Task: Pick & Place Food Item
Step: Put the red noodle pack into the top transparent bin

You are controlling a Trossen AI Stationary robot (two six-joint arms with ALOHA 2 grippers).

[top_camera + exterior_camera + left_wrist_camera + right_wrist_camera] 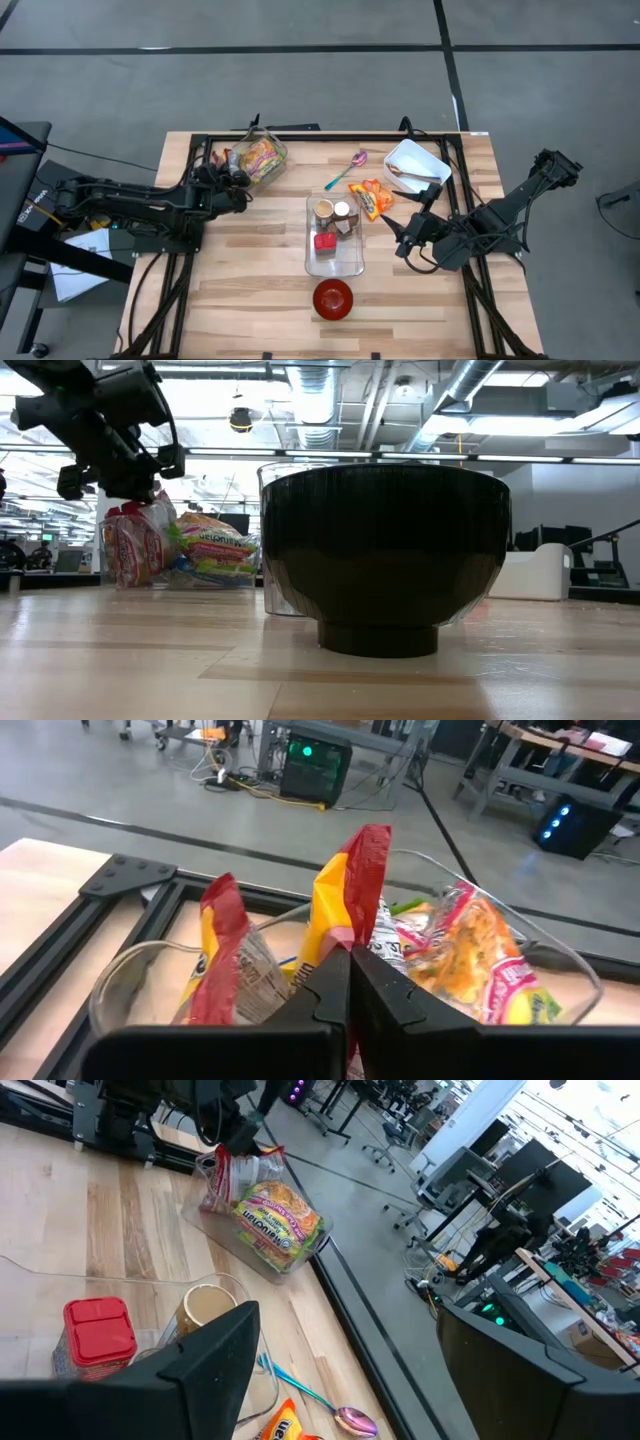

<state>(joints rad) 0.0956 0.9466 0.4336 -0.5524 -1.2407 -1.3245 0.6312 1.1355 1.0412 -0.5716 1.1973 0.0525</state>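
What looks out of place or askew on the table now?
The clear tub of snack packets stands upright but turned askew near the table's far edge, packets showing at its mouth. The left gripper is shut on a red-and-yellow packet there. Nothing looks spilled or damaged.

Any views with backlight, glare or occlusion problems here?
Low view: the bowl sits close to the lens, backlit to a near-black silhouette by bright ceiling lights, and blocks most of the table. Left wrist view: the shut left gripper fills the foreground, hiding part of the snack packets. High view: even light, soft shadows, no glare. Right wrist view: the open right gripper's fingers loom dark.
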